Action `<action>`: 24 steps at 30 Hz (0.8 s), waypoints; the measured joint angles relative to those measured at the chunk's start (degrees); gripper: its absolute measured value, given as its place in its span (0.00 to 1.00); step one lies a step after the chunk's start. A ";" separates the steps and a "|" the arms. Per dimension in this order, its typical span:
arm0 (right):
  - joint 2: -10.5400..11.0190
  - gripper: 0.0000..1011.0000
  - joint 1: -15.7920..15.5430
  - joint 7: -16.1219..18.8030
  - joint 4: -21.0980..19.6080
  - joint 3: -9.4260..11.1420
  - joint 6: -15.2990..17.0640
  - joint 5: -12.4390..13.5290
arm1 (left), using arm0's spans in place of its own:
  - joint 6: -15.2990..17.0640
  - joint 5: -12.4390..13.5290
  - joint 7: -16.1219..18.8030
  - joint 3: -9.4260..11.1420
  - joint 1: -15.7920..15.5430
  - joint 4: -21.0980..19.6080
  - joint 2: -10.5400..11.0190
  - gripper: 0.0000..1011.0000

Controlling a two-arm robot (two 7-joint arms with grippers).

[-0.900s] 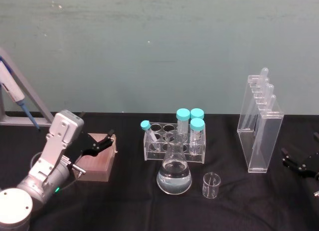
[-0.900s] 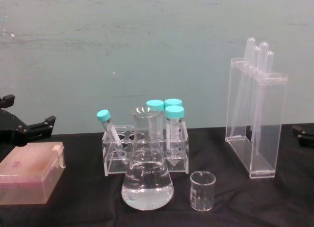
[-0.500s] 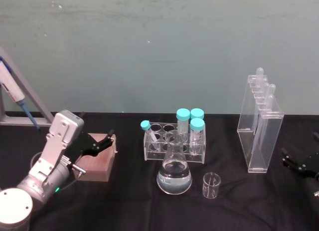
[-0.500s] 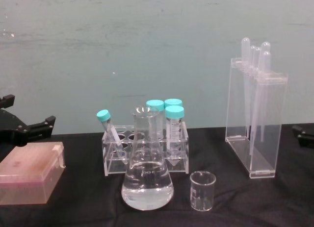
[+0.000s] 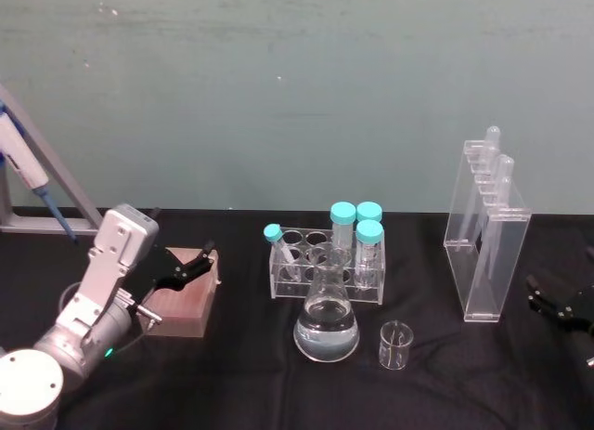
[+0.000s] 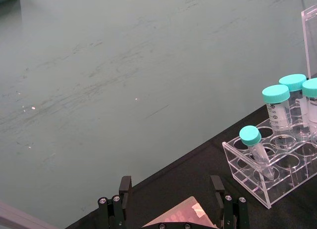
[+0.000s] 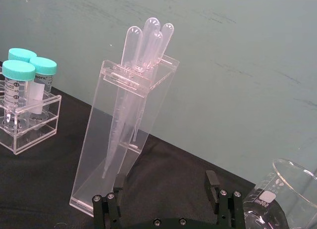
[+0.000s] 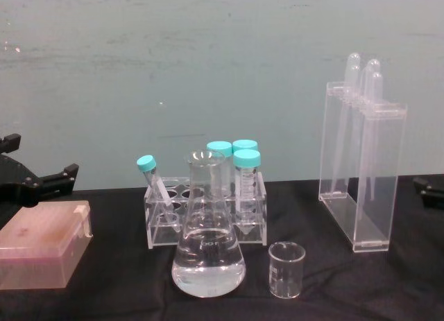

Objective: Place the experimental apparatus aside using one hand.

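Head view first: my left pincer point(image 5: 197, 261), on its silver wrist, hangs at lower left over a pink box point(image 5: 182, 302) on the black counter point(image 5: 232, 379). At centre a conical flask point(image 5: 326, 324) of clear liquid stands just before a tube rack point(image 5: 320, 270), with a small beaker point(image 5: 395, 345) beside it. An acrylic stand point(image 5: 484, 240) of long tubes stands upright at right, and my all-black right pincer point(image 5: 559, 305) sits at the right edge, apart from it.

Left wrist view: my fingers point(image 6: 124, 189) are spread wide with nothing gripped. The rack's teal-capped tubes carry printed scales too small to read.

Right wrist view: that pincer point(image 7: 166, 185) is also wide open and empty, and the stand lies beyond it. A glass vessel point(image 7: 277, 197) at lower right bears a white patch whose print I cannot read for certain.

Chest view: flask, beaker and stand are upright and none touches another. The beaker's markings are faint and unreadable.
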 joint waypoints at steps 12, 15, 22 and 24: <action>0.00 0.99 0.00 0.00 0.00 0.00 0.00 0.00 | 0.00 0.00 0.00 0.00 0.00 0.00 0.00 0.99; 0.00 0.99 0.00 0.00 0.00 0.00 0.00 0.00 | 0.00 0.01 0.00 0.00 0.00 0.00 0.00 0.99; -0.09 0.99 -0.03 0.03 0.00 0.12 0.00 -0.04 | 0.00 0.00 0.00 0.00 0.00 0.00 0.00 0.99; -0.28 0.99 -0.10 0.10 0.00 0.36 -0.04 -0.18 | 0.00 0.00 0.00 0.00 0.00 0.00 0.00 0.99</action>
